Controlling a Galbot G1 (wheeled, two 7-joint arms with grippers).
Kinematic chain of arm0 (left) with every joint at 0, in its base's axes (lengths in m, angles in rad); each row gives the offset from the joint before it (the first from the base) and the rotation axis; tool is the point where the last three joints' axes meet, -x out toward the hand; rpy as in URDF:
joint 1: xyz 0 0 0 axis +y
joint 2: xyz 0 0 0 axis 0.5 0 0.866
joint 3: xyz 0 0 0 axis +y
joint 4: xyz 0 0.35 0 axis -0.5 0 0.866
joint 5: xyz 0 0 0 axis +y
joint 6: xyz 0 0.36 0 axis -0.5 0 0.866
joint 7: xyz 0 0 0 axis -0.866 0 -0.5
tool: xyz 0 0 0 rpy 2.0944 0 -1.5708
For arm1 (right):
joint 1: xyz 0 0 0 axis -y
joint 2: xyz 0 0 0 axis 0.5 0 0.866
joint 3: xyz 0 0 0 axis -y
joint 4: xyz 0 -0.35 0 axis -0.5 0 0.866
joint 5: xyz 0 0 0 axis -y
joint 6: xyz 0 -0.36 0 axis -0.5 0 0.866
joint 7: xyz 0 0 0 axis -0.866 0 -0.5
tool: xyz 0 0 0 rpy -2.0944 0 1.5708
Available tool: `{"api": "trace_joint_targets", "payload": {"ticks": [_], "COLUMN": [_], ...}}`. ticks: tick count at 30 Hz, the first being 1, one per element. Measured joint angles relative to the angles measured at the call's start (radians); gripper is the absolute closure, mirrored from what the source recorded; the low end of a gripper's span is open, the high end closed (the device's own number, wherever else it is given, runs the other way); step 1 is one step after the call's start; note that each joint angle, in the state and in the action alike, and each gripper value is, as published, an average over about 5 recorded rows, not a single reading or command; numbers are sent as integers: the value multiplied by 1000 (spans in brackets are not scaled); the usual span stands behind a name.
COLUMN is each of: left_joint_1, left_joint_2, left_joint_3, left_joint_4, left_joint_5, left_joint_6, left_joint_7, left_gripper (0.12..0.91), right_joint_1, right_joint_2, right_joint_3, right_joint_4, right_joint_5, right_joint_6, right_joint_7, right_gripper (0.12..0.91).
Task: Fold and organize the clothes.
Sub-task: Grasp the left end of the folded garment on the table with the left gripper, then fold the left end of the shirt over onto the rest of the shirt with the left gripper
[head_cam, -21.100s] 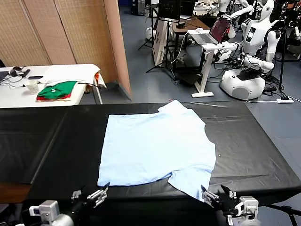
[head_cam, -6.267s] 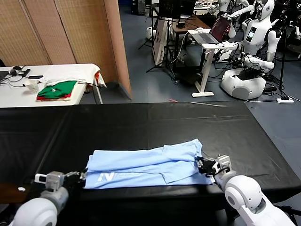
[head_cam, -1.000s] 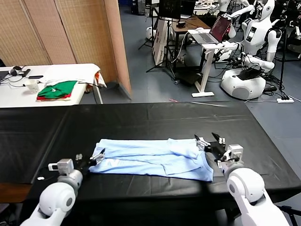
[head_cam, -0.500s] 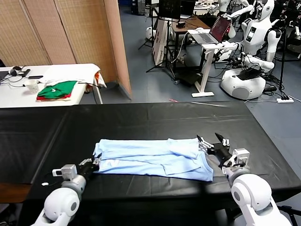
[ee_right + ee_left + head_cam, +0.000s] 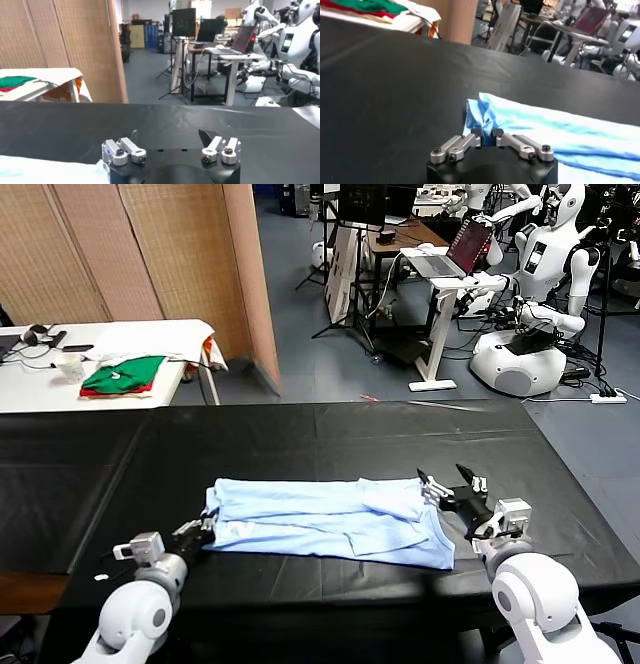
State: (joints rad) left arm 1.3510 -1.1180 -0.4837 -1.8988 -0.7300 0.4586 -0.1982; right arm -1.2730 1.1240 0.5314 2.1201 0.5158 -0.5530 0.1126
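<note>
The pale light-blue short-sleeved T-shirt of thin soft fabric (image 5: 325, 522) lies folded into a long narrow band across the near middle of the black-covered table (image 5: 330, 434), running from one arm to the other. The left gripper (image 5: 197, 530) sits low at the band's left end, and the left wrist view shows its jaws clamped on a bunched pinch of the blue cloth (image 5: 482, 117). The right gripper (image 5: 452, 487) waits at the band's right end with its jaws standing wide apart, holding nothing. The step in hand looks like drawing the band leftward by its left end. To do it well, the right jaws should stay open and clear while the left gripper slides the band along the table, level and lightly taut, so the thin fabric does not bunch or unfold. A folded green-and-red garment (image 5: 122, 375) rests on the white side table (image 5: 150, 334) beyond, well apart.
</note>
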Motion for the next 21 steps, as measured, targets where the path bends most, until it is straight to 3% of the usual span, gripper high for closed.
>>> {"api": "trace_joint_targets", "payload": {"ticks": [5, 11, 17, 21], "left_joint_1": [16, 50, 124, 179], "left_joint_2": [19, 68, 142, 187], "left_joint_3": [-1, -30, -117, -192], "left_joint_4": [-20, -68, -103, -113], "left_joint_5": [103, 326, 515, 552], "left_joint_6": [-13, -38, -87, -105], "left_joint_7": [25, 58, 89, 97], "left_gripper": [849, 849, 849, 849], "right_joint_1": [2, 3, 7, 6], "right_joint_2": [4, 13, 27, 37], "right_joint_3": [1, -2, -8, -17], "right_joint_4": [1, 5, 5, 4], "right_joint_5": [0, 0, 0, -3], "right_joint_6": [0, 1, 2, 4], "right_joint_7": [0, 1, 3, 3], "right_gripper": [118, 118, 118, 118]}}
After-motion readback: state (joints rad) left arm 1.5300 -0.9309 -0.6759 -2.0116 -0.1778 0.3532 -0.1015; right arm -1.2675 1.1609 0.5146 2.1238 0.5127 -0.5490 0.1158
